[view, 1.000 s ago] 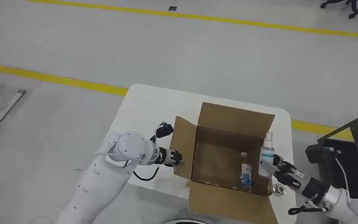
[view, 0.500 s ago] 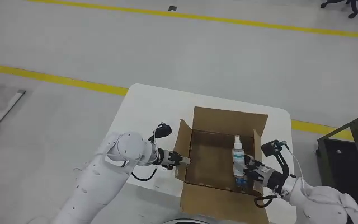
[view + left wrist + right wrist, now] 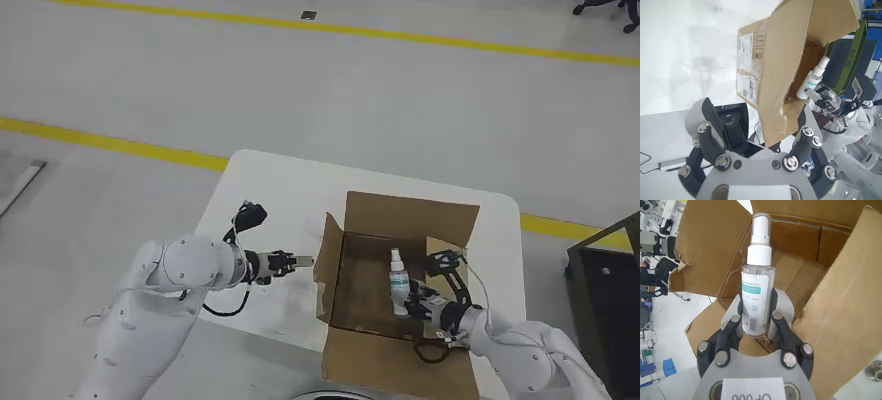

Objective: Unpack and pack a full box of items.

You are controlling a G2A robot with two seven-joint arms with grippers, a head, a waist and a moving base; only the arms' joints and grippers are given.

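Note:
An open cardboard box (image 3: 410,212) stands on the white table (image 3: 265,195), its flaps raised. My right gripper (image 3: 417,301) is over the box's inside, shut on a clear spray bottle (image 3: 398,278) with a white pump and a teal label. The right wrist view shows the spray bottle (image 3: 757,289) upright between the fingers (image 3: 780,306), above the box floor (image 3: 800,272). My left gripper (image 3: 297,262) is beside the box's left flap (image 3: 327,250), open and holding nothing. In the left wrist view the torn flap (image 3: 776,79) hangs just ahead of the left gripper (image 3: 758,119).
A small metal ring (image 3: 873,371) lies on the table beside the box's right flap (image 3: 844,313). A dark cart (image 3: 606,272) stands off the table's right edge. The left half of the table is bare.
My right gripper has carried the spray bottle leftward from the box's right wall to over its inside. My left gripper has let go of the left flap and pulled back to the left.

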